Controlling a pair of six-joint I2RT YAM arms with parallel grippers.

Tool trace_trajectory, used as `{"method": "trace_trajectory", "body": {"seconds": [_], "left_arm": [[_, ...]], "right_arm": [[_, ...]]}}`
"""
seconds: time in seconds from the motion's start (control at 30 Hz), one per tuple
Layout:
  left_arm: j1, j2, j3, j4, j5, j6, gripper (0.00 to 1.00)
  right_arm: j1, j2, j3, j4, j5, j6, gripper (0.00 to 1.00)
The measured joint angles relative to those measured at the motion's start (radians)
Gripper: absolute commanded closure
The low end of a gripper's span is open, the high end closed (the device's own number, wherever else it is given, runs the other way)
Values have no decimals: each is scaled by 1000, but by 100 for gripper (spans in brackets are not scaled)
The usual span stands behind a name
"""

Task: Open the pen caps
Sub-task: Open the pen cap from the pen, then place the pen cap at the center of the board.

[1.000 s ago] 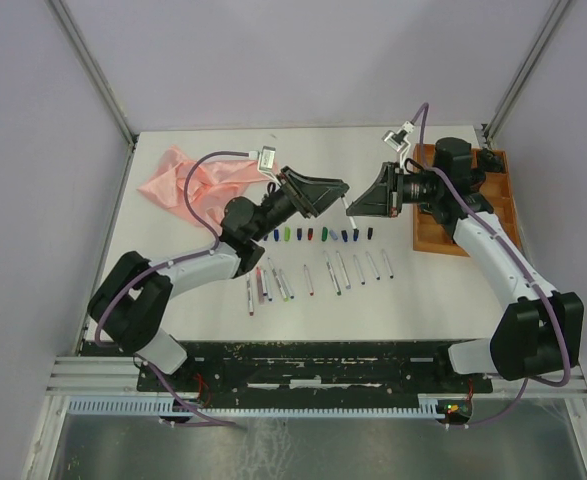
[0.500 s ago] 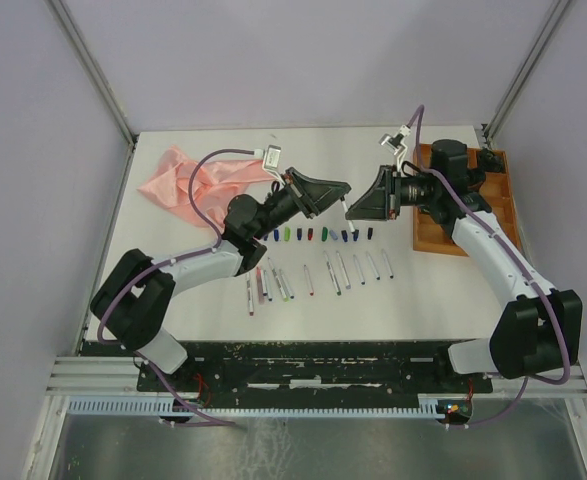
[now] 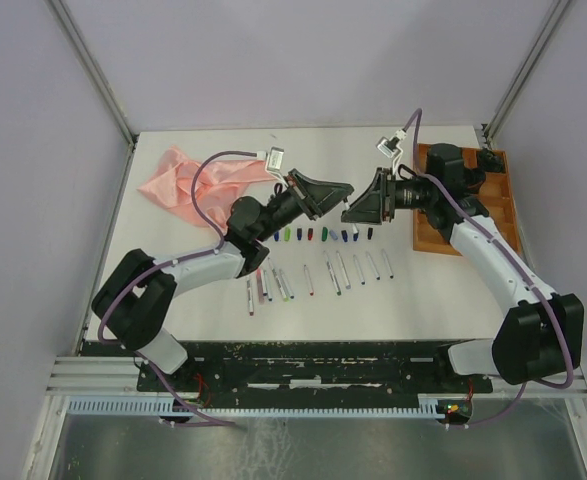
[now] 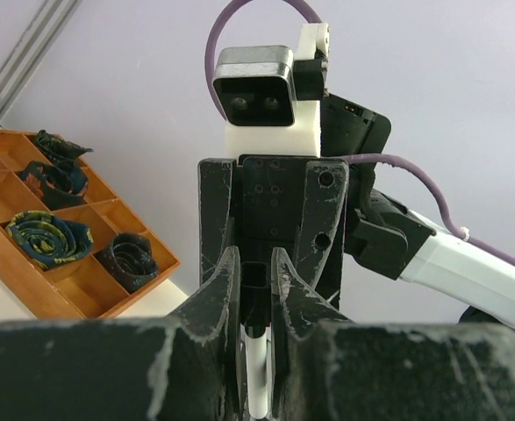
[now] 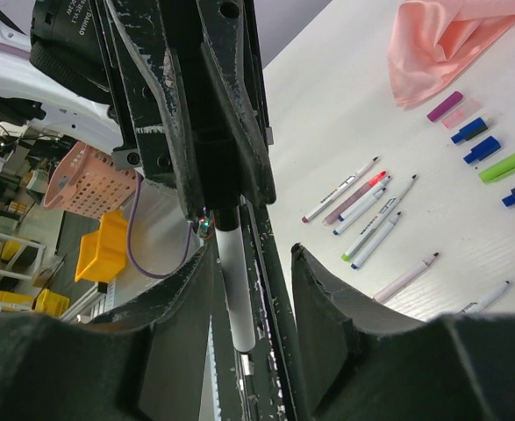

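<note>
Pen caps lie loose in a row on the white table, just below the centre of the overhead frame, with uncapped pens in a second row beneath them toward the bottom edge. Above the cap row, the left gripper is pinched narrow on one end of a white pen held off the table. The right gripper faces it tip to tip, fingers apart about the pen's white part.
</note>
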Motion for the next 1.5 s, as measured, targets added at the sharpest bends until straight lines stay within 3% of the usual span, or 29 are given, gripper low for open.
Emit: {"method": "trace_trajectory", "body": {"seconds": [0.13,0.27,0.3,0.5,0.67,0.8,0.9,1.2,1.33,1.5], "left_arm": [[-8,0,0,0,-24,13,97],[-11,0,-2,2,-56,29,97],[-11,0,-2,2,-61,31,97],[-13,-10,-5,-9,-132,70,97],[32,-11,79,-103,-141,90,97],[192,-10,238,-70,-237,96,97],[265,-39,272,-31,-290,96,97],[233,-138,98,-39,-285,80,97],[201,-118,26,-117,-293,72,97],[70,-33,27,-263,-330,74,97]], "right_arm": [[16,-2,-3,6,19,4,67],[24,-3,-3,14,24,11,98],[25,-3,-3,19,24,6,100],[32,3,0,36,47,-5,100],[39,35,40,60,86,-11,100],[57,42,40,-11,51,-11,100],[64,44,40,-50,41,-25,100],[31,12,169,-448,198,-433,100],[-46,-56,181,-531,270,-534,100],[-187,-111,209,-583,333,-583,100]]}}
